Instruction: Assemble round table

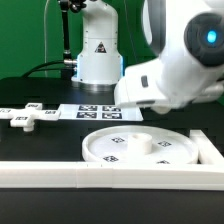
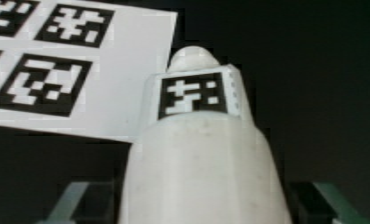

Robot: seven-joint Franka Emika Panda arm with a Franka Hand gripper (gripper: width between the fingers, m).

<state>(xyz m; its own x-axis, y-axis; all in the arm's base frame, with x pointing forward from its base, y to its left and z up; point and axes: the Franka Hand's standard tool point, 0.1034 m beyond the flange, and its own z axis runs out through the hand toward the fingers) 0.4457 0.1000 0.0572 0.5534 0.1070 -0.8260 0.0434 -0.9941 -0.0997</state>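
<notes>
The post [image 2: 203,140] fills the middle of the wrist view. It is a thick white cylinder with a rounded far end and one tag on its side. It sits between the two fingers [image 2: 79,200] of the gripper [image 2: 196,203], and its far end is near the edge of the marker board [image 2: 75,60]. In the exterior view the post is only partly seen, because the arm [image 1: 170,65] covers the rest.

The fingers are dim at the border of the wrist view. A thin dark gap seems to run between each of them and the post, but the jaws are closed on it.

The post is probably hard, light plastic. It should be stiff and not fragile, but it is smooth and round, so it may roll or slip. The good hold is across its middle, with the pads on two opposite sides, away from the rounded end.

The disc [image 1: 140,148] lies flat on the table [image 1: 30,145] with its rim up, close to the bars [image 1: 40,172]. The cross piece [image 1: 25,118] lies well apart from the disc, at the exterior view's left, just beside the marker board. No loose part shows on the dark strip of table between the board and the disc. The disc's rim and the bars are the things to mind when the post is carried there.
</notes>
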